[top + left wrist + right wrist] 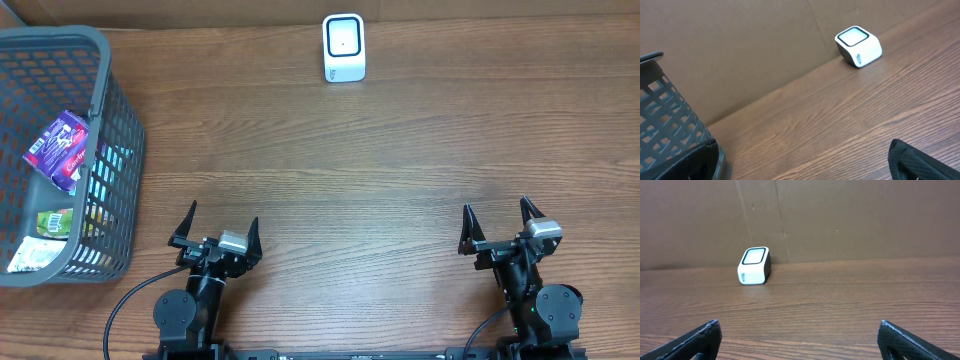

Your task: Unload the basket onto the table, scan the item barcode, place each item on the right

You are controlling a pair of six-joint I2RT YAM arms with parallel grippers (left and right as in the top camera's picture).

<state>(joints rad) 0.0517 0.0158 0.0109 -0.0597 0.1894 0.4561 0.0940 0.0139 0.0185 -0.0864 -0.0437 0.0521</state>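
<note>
A white scanner [344, 47] is set close to the far edge of the worktop [380, 150], about midway along it, with its window faced toward the near edge. A grey mesh basket [125, 140] is placed at the left edge, well apart from the scanner. A purple packet [60, 150] and a green packet [52, 222] are seen lying inside it, among other goods that cannot be made out. The left arm [190, 305] and the right arm [548, 300] are stationed at the near edge, well apart from each other. The left jaws are spread fully wide, and nothing is held between them. The right jaws are spread just as wide and are likewise empty.
</note>
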